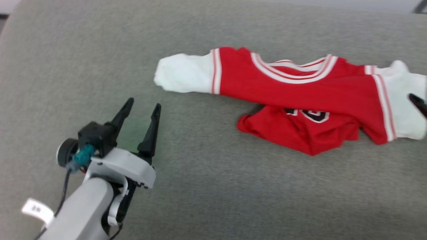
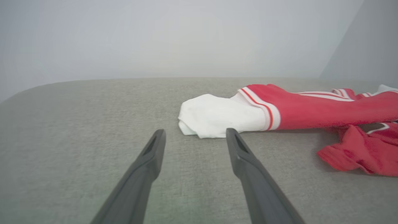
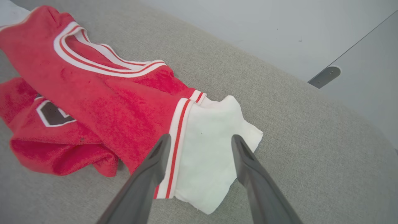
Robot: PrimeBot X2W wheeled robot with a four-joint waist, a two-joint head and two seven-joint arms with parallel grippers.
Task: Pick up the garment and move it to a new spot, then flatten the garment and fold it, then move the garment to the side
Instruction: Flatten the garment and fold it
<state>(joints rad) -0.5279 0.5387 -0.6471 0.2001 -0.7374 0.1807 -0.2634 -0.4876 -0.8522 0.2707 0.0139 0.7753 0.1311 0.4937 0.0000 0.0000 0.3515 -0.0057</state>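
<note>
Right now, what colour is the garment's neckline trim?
The neckline trim is white with thin red stripes; the right wrist view shows it best.

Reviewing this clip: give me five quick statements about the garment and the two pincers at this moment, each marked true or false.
1. The left pincer is open and empty. True.
2. The garment lies flat and neatly folded. False: it is rumpled, with part of its red body bunched beneath the rest.
3. The right pincer stands open at a white sleeve. True.
4. The left pincer grips the other white sleeve. False: it is apart from that sleeve, with bare grey surface between them.
5. The collar has blue trim. False: its bands are white and red.
</note>
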